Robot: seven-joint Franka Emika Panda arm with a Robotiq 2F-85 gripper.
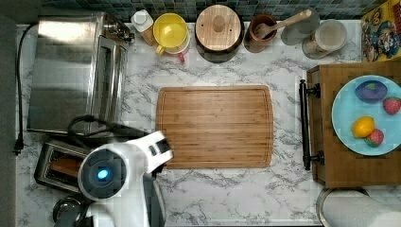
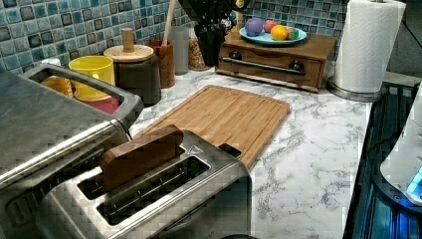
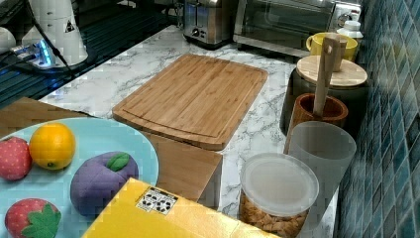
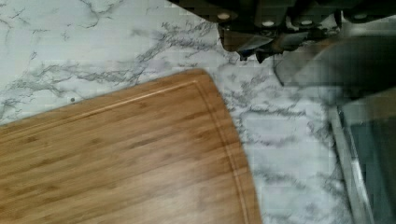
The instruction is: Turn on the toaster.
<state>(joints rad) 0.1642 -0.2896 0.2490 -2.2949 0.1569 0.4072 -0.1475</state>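
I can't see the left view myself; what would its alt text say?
A steel toaster sits closest, a brown wooden slice standing in one slot, beside a larger toaster oven. Beyond it a bamboo cutting board lies on the marble counter, with a yellow mug and paper towel roll farther back.

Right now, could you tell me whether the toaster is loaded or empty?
Loaded: a brown slice stands high out of one slot of the toaster; the other slot looks empty.

The white, glossy, rounded robot arm (image 1: 124, 182) carries a dark round cap with a glowing blue light at its centre. Black cables loop from it, just beside the long steel toaster oven (image 1: 71, 71).
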